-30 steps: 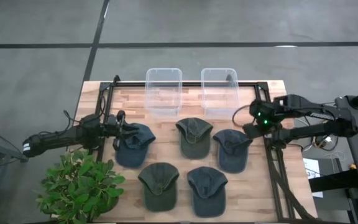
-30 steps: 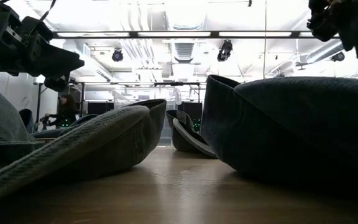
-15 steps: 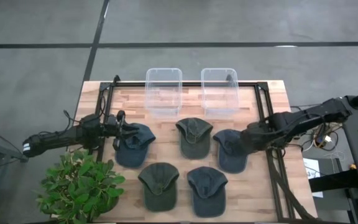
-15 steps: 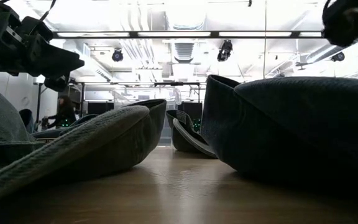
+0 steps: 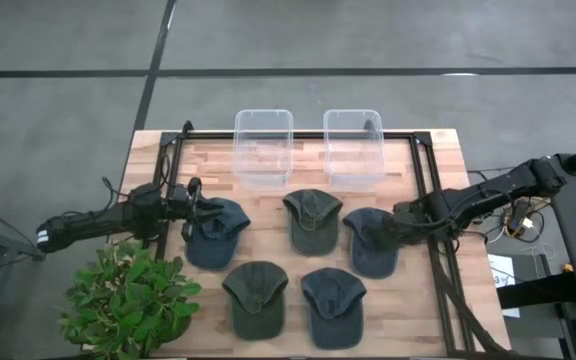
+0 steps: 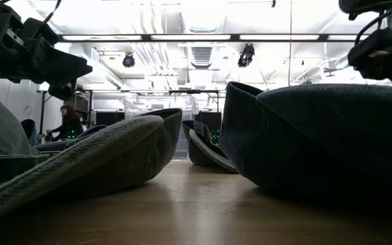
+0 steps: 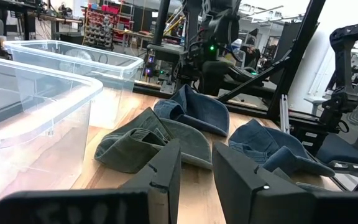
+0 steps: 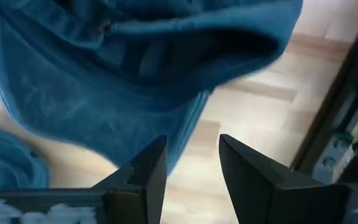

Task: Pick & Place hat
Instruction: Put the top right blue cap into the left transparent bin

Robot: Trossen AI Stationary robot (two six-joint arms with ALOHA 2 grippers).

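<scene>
No hat has been placed yet: both clear bins (image 5: 263, 146) look bare, and all five hats lie on the counter (image 5: 418, 310) just in front of them. The right gripper (image 5: 396, 227), jaws apart, hangs at the edge of the blue hat (image 5: 372, 239) below the right bin, so the pick is only beginning. The left gripper (image 5: 196, 207) waits at the leftmost hat (image 5: 215, 231), jaws apart, holding nothing. No readable brand, label or writing shows anywhere.
</scene>
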